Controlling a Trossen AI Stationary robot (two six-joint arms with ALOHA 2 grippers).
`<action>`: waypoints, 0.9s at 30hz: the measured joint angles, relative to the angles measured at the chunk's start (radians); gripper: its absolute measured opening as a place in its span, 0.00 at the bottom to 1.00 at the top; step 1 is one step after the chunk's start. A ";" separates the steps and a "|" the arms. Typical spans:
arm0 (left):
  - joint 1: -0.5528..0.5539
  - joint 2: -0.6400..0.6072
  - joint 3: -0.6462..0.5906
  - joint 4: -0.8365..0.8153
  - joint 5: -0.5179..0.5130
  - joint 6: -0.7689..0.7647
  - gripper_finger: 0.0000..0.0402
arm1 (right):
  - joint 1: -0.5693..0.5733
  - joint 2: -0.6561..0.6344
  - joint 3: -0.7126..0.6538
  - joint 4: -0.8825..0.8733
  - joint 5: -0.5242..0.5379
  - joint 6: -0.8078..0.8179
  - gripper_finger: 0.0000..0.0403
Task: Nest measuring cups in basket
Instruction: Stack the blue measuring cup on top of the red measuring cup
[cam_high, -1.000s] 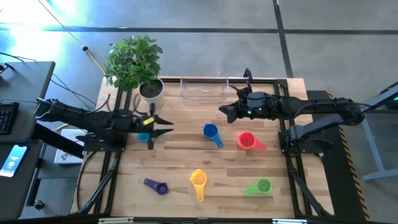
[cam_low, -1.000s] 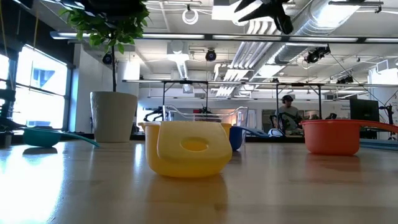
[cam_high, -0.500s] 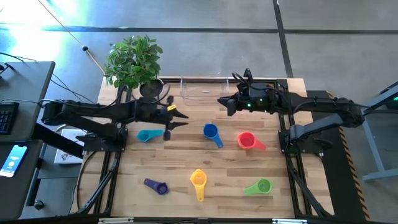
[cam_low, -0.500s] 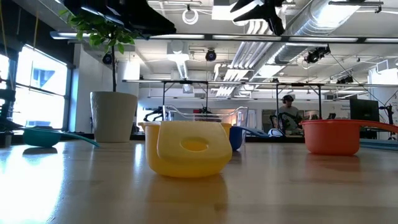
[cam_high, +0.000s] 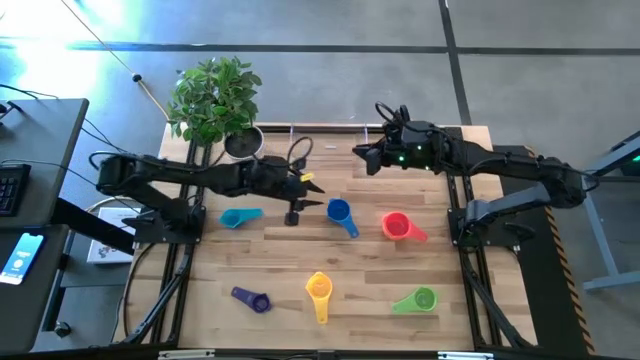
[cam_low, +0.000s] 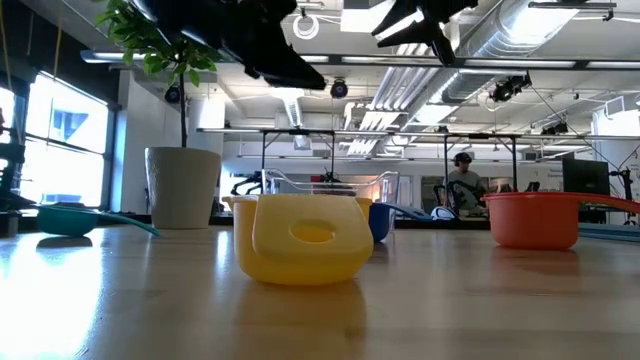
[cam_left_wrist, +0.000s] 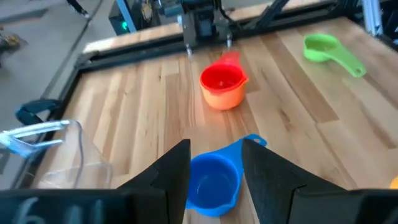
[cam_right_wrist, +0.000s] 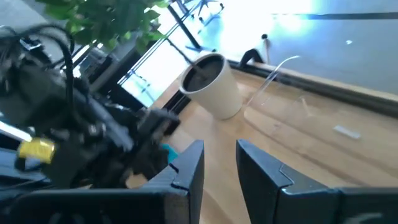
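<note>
Below and ahead of the left gripper's (cam_left_wrist: 214, 171) part-open fingers (cam_left_wrist: 171, 174), blue measuring cup (cam_left_wrist: 213, 183), untouched.

The table (cam_high: 300, 260) was pale wooden planks with a smooth, slightly shiny finish. The measuring cups looked like smooth, glossy plastic: blue (cam_left_wrist: 212, 180), red (cam_left_wrist: 222, 86), green (cam_left_wrist: 329, 51), yellow (cam_low: 304, 238). The basket (cam_left_wrist: 59, 155) was clear, see-through plastic. The plant pot (cam_right_wrist: 213, 84) looked smooth, matt white.
</note>
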 joint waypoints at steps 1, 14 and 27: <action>0.000 0.016 0.005 0.000 0.000 0.000 0.32 | -0.009 0.000 0.000 0.000 0.000 0.000 0.21; -0.008 0.223 0.065 0.020 -0.001 0.068 0.32 | -0.089 0.000 0.000 -0.008 -0.004 -0.067 0.21; -0.024 0.358 0.139 0.018 -0.032 0.051 0.32 | -0.111 0.000 -0.001 -0.056 -0.011 -0.070 0.21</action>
